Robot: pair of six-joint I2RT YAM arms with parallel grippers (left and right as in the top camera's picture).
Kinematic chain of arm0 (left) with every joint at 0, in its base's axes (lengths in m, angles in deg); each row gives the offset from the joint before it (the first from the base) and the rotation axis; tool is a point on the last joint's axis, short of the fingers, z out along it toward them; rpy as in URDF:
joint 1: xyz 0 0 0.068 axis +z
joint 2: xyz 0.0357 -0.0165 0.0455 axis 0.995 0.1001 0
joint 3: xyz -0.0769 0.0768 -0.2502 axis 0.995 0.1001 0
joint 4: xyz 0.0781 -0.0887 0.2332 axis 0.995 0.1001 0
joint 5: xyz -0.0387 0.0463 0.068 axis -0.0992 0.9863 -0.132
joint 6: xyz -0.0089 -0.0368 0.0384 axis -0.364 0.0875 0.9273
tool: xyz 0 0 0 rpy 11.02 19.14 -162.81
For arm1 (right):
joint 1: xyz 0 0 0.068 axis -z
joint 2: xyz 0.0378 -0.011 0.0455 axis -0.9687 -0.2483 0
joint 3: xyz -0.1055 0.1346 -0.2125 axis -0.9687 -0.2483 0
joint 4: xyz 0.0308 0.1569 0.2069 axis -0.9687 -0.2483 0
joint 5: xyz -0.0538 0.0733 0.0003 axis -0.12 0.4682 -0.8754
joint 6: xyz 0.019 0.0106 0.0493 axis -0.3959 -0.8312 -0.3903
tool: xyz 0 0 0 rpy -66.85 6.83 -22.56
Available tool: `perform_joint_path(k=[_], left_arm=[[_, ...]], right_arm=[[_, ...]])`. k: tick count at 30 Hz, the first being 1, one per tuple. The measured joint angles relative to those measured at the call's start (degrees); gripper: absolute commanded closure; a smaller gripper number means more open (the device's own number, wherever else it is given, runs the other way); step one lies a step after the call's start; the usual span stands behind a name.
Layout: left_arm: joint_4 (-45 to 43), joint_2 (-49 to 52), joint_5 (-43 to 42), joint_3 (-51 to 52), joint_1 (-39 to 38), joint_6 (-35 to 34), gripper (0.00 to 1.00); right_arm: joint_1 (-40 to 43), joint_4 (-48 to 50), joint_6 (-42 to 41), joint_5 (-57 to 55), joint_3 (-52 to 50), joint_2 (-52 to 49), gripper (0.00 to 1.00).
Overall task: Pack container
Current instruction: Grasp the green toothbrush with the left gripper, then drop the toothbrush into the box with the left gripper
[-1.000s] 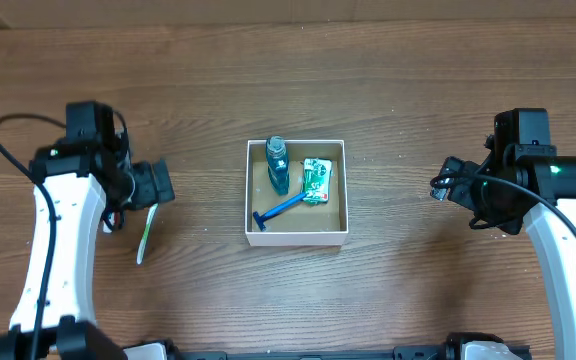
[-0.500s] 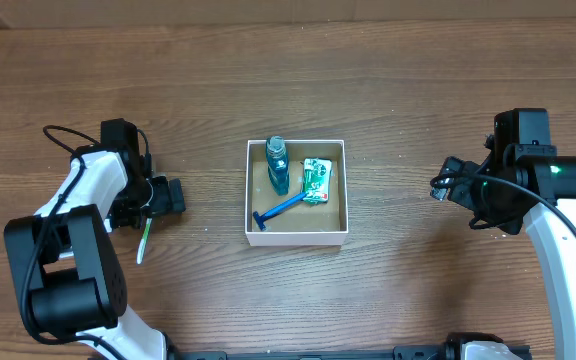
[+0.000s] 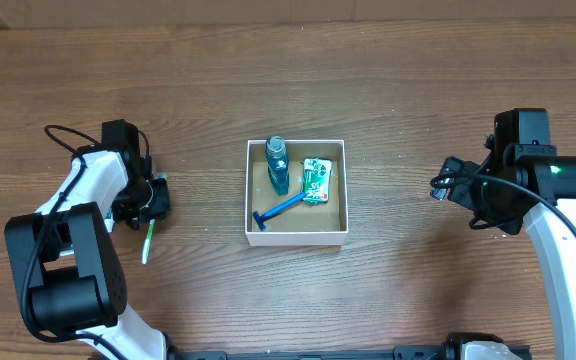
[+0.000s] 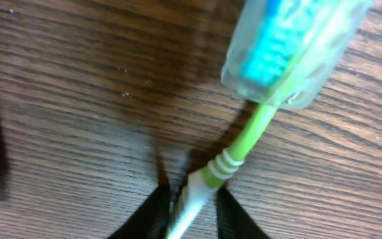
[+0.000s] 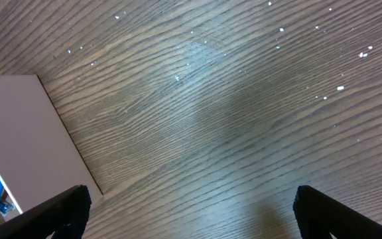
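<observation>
Left hand shifted onto toothbrush; grip unclear, handle cut off.

The container sits mid-desk. Inside it, the bottle is at eleven o'clock, the packet at one o'clock and the razor at seven o'clock. The toothbrush lies well out at nine o'clock, partly under the left pincer.

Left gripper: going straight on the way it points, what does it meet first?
The toothbrush: its handle lies between the fingers of the left gripper, with the capped head off to the side of that line and the table directly beneath. Whether the fingers touch the handle is unclear.
</observation>
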Motion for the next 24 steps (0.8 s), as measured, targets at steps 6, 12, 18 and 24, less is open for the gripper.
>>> perform_joint_path(k=[6, 12, 18, 24], left_arm=[[0.07, 0.0, 0.35, 0.0, 0.0, 0.11, 0.96], [4.37, 0.39, 0.37, -0.92, -0.13, -0.13, 0.96], [11.56, -3.26, 0.81, -9.94, -7.74, -0.5, 0.96], [10.25, -21.53, 0.94, -16.79, -27.28, 4.24, 0.96]], right_arm=[[0.0, -0.02, 0.0, 0.04, 0.0, 0.0, 0.0], [0.0, 0.0, 0.0, 0.0, 0.0, 0.0, 0.0], [0.0, -0.02, -0.02, 0.02, -0.02, 0.0, 0.0], [0.0, 0.0, 0.0, 0.0, -0.02, 0.0, 0.0]])
